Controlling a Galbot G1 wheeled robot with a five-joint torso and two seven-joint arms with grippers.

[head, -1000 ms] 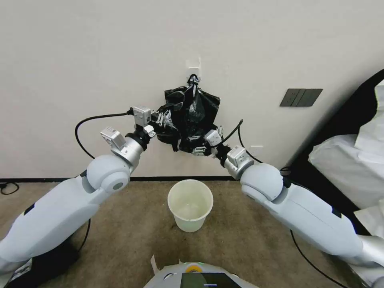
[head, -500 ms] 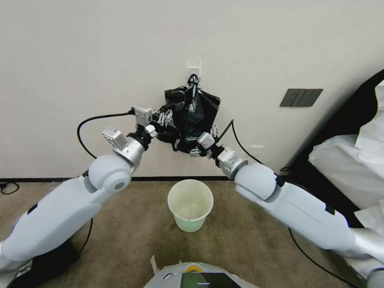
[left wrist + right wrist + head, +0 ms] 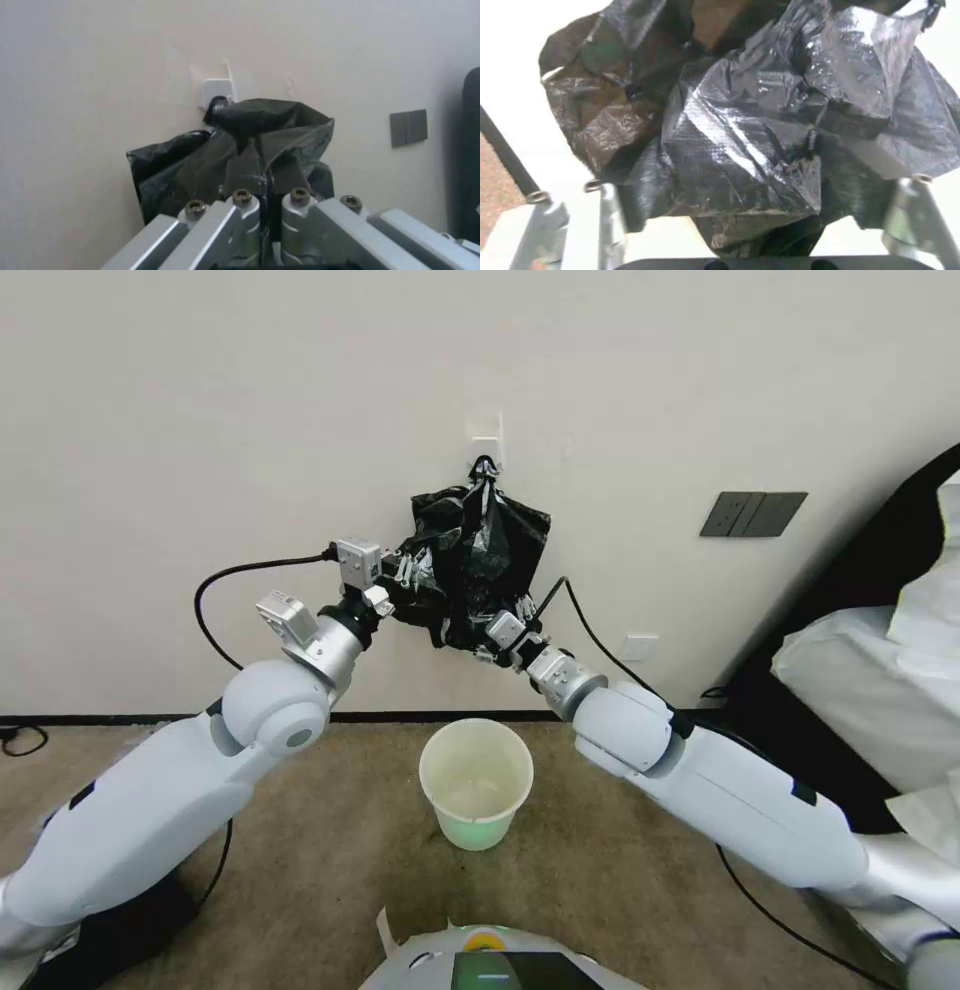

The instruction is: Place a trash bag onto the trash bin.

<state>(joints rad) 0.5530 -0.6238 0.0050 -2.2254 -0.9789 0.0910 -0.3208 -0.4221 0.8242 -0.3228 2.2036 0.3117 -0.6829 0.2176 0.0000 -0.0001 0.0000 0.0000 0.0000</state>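
Bags hang bundled (image 3: 478, 560) from a wall hook (image 3: 485, 458). The left hand (image 3: 405, 569) is clamped on one film layer, probably to peel it free; the right hand (image 3: 484, 648), spread wide, sits under the bundle. Below both stands the trash bin (image 3: 476, 782).

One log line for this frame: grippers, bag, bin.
left gripper: shut on thin black plastic trash bag | right gripper: open, around bag bundle on wall hook | round cream-white trash bin: on floor, unlined
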